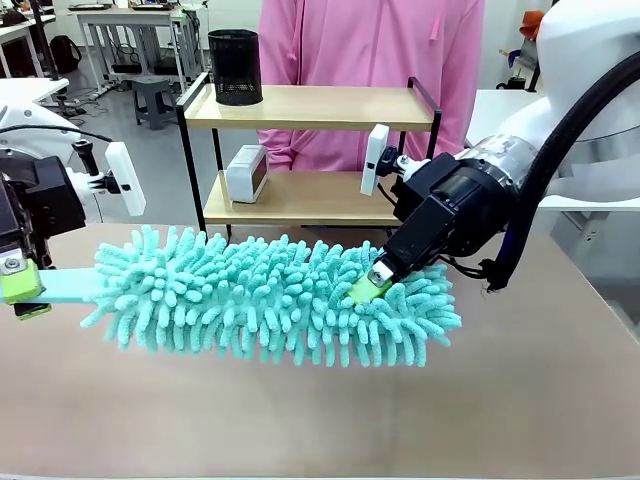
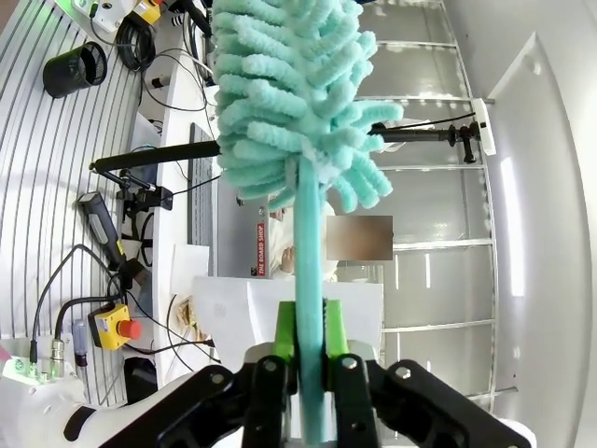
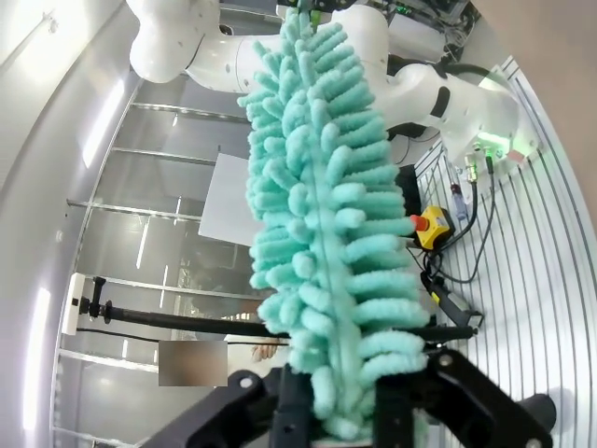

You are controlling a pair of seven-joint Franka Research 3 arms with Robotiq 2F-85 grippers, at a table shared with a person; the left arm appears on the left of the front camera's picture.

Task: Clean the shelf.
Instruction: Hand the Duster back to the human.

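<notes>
Above the counter [image 1: 320,420], in front of the shelf [image 1: 310,108], a teal chenille duster [image 1: 270,295] lies lengthwise between the two grippers. The left gripper [image 1: 22,290] has its green-padded fingers [image 2: 284,329] closed on the duster's flat teal handle [image 2: 310,280]; the right gripper [image 1: 372,283] has its fingers closed on the far end of the duster head, buried among the strands. The shelf stands at the far side of the counter, behind the duster and directly before a person in pink [image 1: 370,50]. A black mesh cup [image 1: 235,66] sits on the shelf's upper board, and a small white device [image 1: 246,173] on its lower board.
</notes>
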